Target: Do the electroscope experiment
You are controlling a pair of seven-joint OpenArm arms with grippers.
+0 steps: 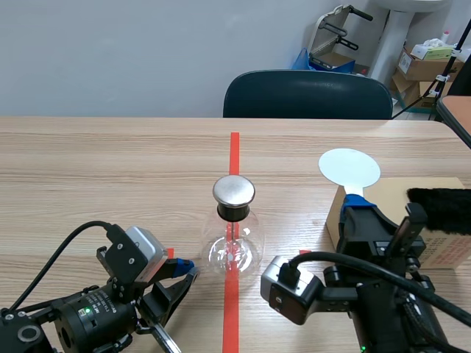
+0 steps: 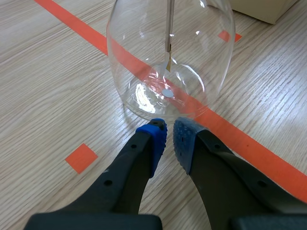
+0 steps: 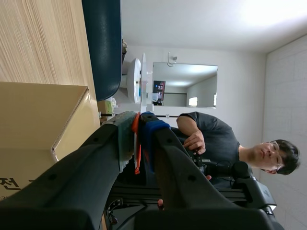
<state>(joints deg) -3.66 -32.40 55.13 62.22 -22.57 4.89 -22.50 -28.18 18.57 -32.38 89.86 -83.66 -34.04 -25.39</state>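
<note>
The electroscope [image 1: 234, 243] is a clear glass flask with a round metal cap [image 1: 234, 191], standing mid-table on the red tape line. Through the glass a thin rod with a small foil leaf [image 2: 168, 45] hangs inside. My left gripper [image 1: 188, 268] lies low at the flask's left. Its blue pads [image 2: 156, 139] are together with nothing between them, and the left gripper [image 2: 170, 139] is just short of the flask's base. My right gripper [image 1: 358, 200] is raised and shut on the handle of a white round disc [image 1: 349, 168]. From the right wrist, the right gripper [image 3: 140, 129] holds that disc [image 3: 136, 79] edge-on.
A cardboard box [image 1: 441, 250] stands at the right with a black fur piece [image 1: 441, 207] on top; it lies right beside the right gripper. A dark chair [image 1: 307, 94] is behind the table's far edge. A person [image 3: 216, 141] shows in the right wrist view.
</note>
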